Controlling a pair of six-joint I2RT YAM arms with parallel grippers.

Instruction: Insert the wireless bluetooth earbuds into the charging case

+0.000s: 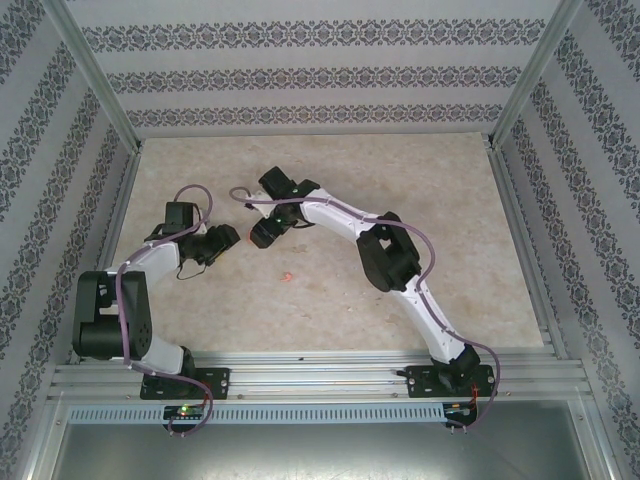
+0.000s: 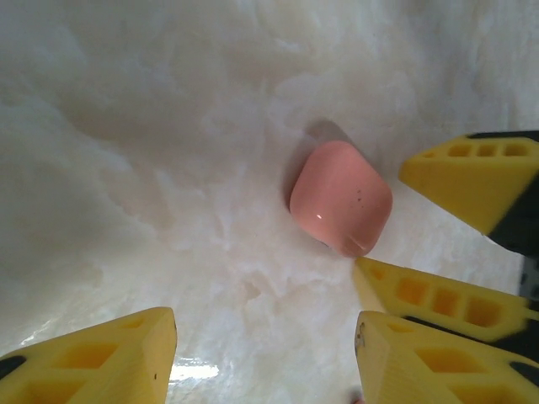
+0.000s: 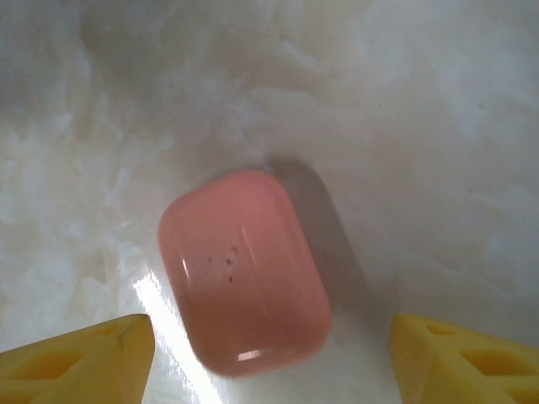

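Note:
A coral-pink charging case [image 3: 244, 269], lid shut, lies flat on the pale marbled table. My right gripper [image 3: 269, 362] is open and straddles the case's near end, with a gap on each side. In the left wrist view the same case [image 2: 341, 198] lies ahead and to the right of my left gripper [image 2: 265, 358], which is open with bare table between its fingers. The right gripper's yellow fingertips [image 2: 472, 177] flank the case there. From above, the left gripper [image 1: 222, 243] and right gripper [image 1: 258, 236] sit close together left of centre. One tiny coral-orange earbud [image 1: 288, 276] lies loose just in front of them.
The table [image 1: 420, 180] is walled by patterned panels and aluminium rails [image 1: 320, 372] along the near edge. The right arm's elbow [image 1: 385, 255] reaches over the middle. Open floor lies at the back and to the right.

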